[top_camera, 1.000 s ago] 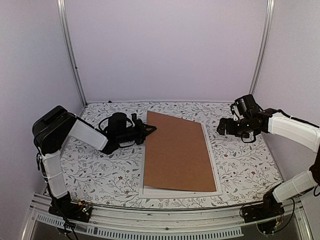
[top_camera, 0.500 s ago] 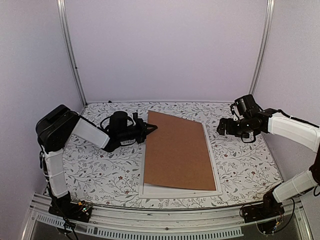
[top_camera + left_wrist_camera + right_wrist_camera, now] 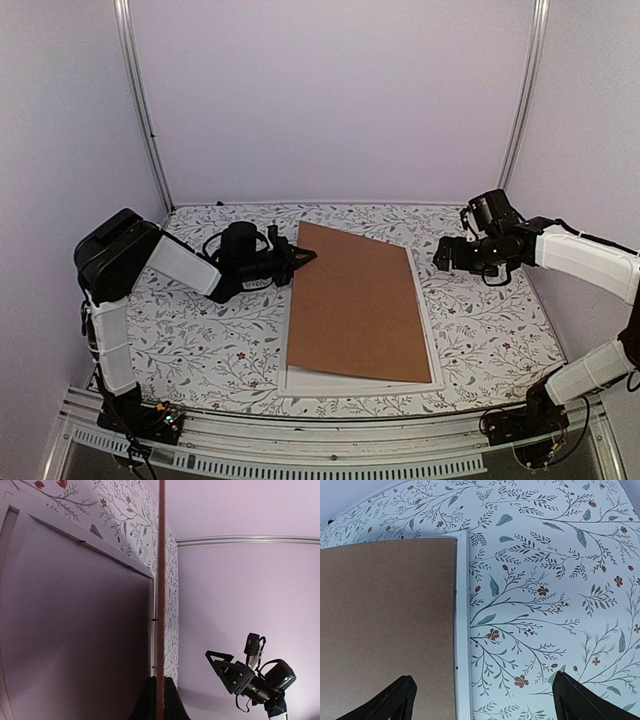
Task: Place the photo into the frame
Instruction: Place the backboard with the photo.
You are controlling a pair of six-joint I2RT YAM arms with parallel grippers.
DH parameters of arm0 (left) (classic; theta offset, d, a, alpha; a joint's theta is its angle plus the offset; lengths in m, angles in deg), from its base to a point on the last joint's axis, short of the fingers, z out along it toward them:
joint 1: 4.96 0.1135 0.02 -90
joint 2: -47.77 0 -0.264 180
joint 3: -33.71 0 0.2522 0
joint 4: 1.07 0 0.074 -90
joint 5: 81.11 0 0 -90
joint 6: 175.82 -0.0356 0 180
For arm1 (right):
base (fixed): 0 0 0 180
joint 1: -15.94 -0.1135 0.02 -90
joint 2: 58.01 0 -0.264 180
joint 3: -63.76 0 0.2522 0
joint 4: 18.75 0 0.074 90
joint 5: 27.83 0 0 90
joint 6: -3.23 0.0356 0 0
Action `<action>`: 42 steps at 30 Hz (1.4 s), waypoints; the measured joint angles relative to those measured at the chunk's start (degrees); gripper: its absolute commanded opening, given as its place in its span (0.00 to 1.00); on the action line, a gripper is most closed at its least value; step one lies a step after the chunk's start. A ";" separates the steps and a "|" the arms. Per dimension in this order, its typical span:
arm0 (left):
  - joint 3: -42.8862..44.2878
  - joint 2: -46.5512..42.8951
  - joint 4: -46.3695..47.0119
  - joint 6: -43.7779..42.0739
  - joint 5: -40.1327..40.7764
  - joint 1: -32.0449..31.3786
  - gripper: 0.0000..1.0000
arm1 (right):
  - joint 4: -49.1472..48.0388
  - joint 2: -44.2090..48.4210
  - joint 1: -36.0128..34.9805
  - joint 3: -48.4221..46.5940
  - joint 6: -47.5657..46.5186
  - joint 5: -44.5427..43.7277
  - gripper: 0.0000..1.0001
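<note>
White frame [image 3: 340, 384] lies flat in the middle of the floral table [image 3: 200, 330]. Its near and right rails show from under a brown board [image 3: 355, 300] that covers the rest. The photo cannot be made out. Left gripper [image 3: 306, 257] is clamped on the board's far left edge, which is raised off the frame. Right gripper [image 3: 440, 257] hovers just beyond the frame's far right corner, jaws wide and holding nothing.

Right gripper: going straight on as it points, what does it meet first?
Likely the floral tablecloth just beside the right rim of the frame; the right gripper, jaws open, straddles that rim, so it could touch first. Depth is unclear.
</note>
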 measured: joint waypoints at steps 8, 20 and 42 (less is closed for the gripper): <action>-0.02 0.20 -0.52 -0.02 0.02 0.02 0.00 | -0.02 -0.28 0.00 0.35 0.00 0.00 0.99; -0.02 1.07 -0.26 0.04 0.26 0.02 0.00 | -0.24 -0.50 0.00 0.68 0.00 0.02 0.99; -0.15 2.84 2.16 1.57 1.16 -0.70 0.00 | -0.50 -1.14 0.00 1.09 0.02 0.39 0.99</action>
